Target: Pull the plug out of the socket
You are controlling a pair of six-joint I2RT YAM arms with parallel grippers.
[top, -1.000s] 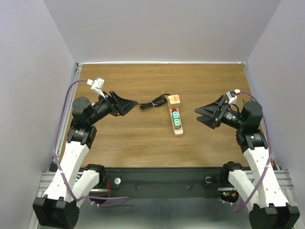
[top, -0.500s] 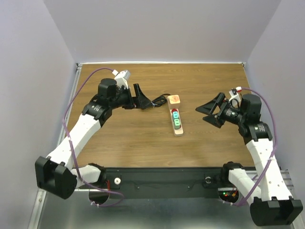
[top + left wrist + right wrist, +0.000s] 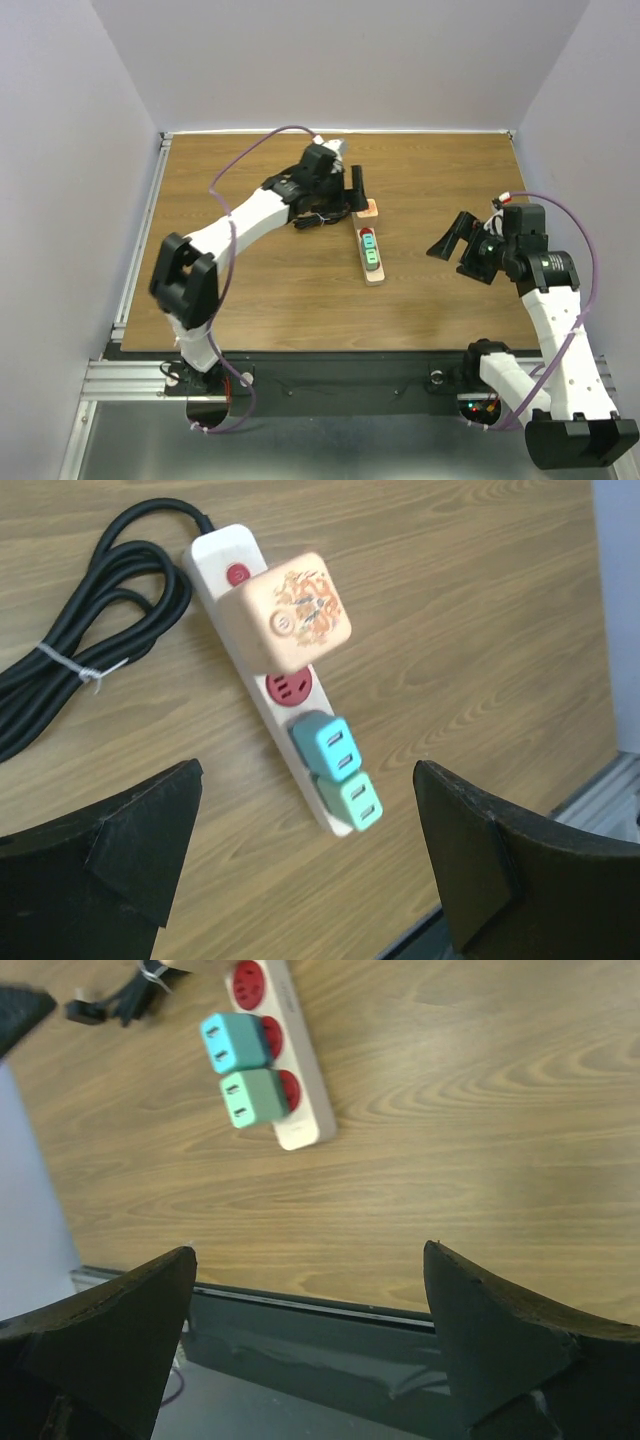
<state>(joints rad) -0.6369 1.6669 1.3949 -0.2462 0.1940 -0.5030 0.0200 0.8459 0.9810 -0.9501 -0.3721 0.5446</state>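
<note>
The socket point(image 3: 373, 268) is a beige strip lying lengthwise mid-table, with red outlets point(image 3: 290, 688). A peach cube plug point(image 3: 285, 610) sits in its far end, by the coiled black cord point(image 3: 90, 670). A blue plug point(image 3: 322, 745) and a green plug point(image 3: 350, 800) fill the near end. My left gripper point(image 3: 355, 192) hovers open above the strip's far end; in the left wrist view the left gripper point(image 3: 308, 780) holds nothing. My right gripper point(image 3: 452, 245) stands open to the right of the strip, apart from it. In the right wrist view the right gripper point(image 3: 308, 1255) is empty, with the socket point(image 3: 305, 1080) beyond.
The table's near edge point(image 3: 300, 1295) with the dark mounting rail runs well clear of my right fingers. Grey walls close the table on three sides. Bare wood point(image 3: 250, 270) lies on both sides of the strip.
My left arm has swung from the table's left side across to the far end of the strip. The right gripper has drawn back slightly to the right. Both stayed open.
</note>
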